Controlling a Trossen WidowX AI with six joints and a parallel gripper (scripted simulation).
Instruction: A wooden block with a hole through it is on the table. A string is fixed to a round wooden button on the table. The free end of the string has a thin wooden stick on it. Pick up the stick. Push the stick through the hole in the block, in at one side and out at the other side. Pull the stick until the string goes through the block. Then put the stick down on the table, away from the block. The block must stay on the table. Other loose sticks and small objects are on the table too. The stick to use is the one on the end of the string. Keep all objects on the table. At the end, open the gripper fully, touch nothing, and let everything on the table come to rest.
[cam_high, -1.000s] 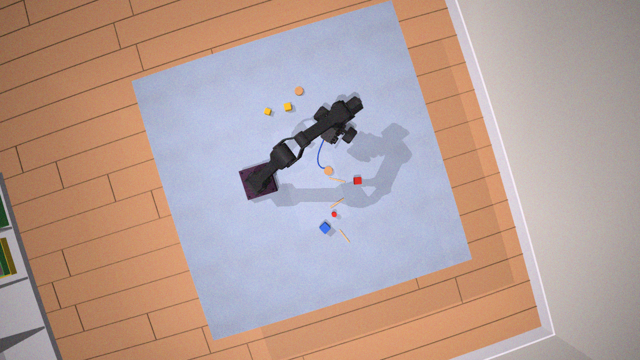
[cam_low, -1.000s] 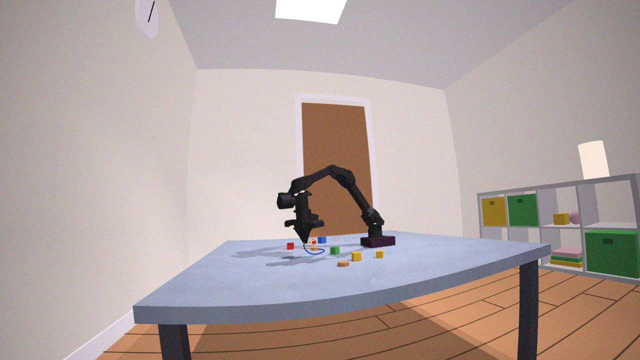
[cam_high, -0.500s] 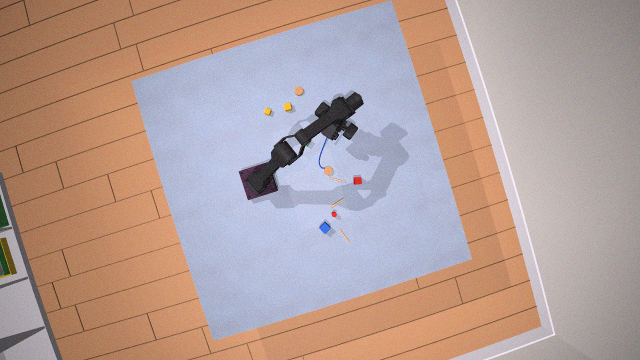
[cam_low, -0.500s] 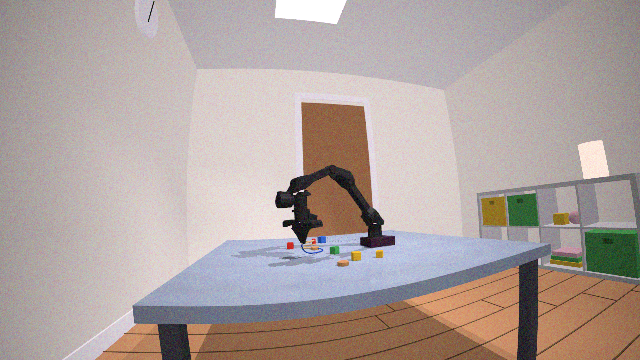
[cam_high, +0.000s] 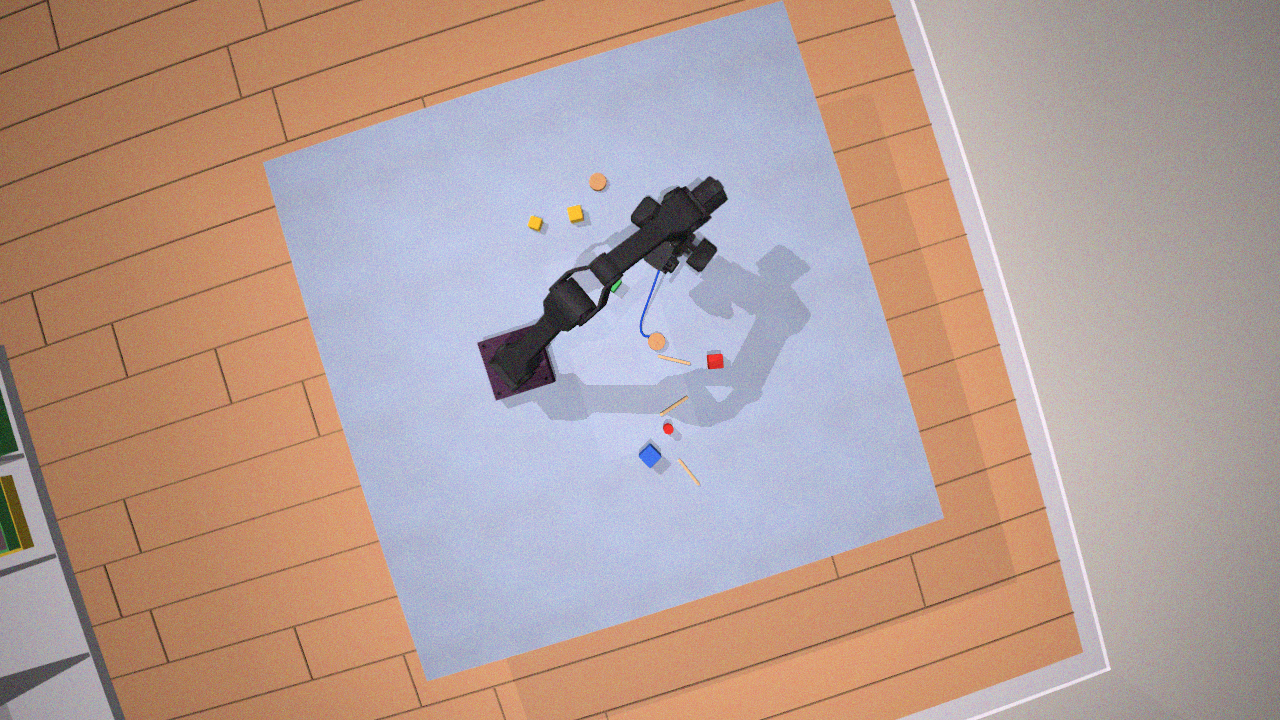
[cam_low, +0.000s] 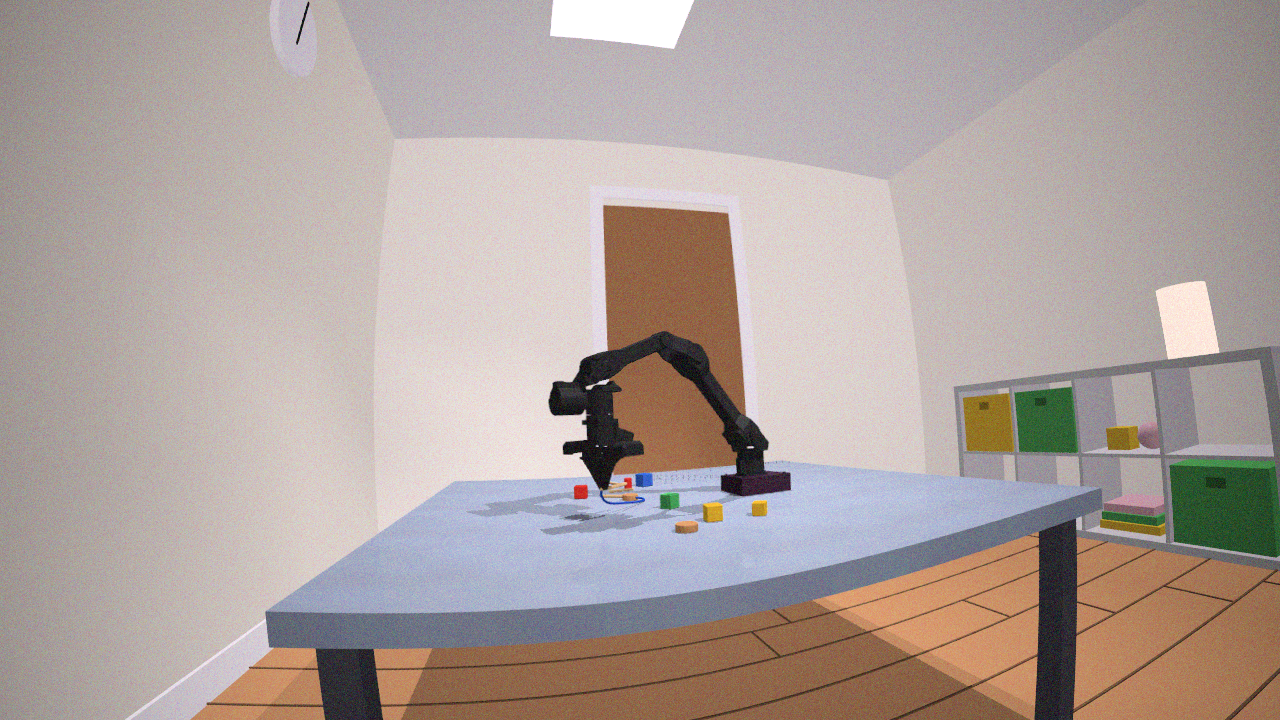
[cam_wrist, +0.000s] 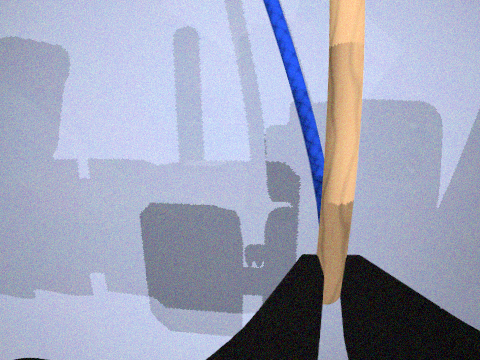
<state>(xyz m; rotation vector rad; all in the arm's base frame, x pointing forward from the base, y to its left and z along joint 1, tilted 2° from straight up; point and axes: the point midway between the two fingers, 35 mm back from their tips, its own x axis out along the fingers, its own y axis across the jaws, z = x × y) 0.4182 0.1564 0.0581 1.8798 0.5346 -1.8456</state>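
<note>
My gripper (cam_low: 603, 487) (cam_wrist: 328, 271) is shut on the wooden stick (cam_wrist: 345, 125) near one end, a little above the table (cam_high: 429, 537) (cam_low: 429, 573). The stick reaches away from the fingertips in the wrist view. The blue string (cam_high: 641, 319) (cam_low: 617, 502) (cam_wrist: 300, 95) runs from under the gripper to the round wooden button (cam_high: 656, 341) (cam_low: 629, 497). The arm hides the fingertips in the top view. No hole can be made out in any block. A green block (cam_high: 615, 285) (cam_low: 669, 501) lies partly under the arm in the top view.
A red block (cam_high: 715, 360) (cam_low: 580, 491), a blue block (cam_high: 649, 455) (cam_low: 643, 480), two yellow blocks (cam_high: 575, 214) (cam_high: 535, 222), a small red object (cam_high: 667, 428) and a loose wooden disc (cam_high: 597, 181) (cam_low: 686, 527) are around. Loose sticks (cam_high: 674, 360) (cam_high: 674, 405) (cam_high: 689, 471) lie beyond the button.
</note>
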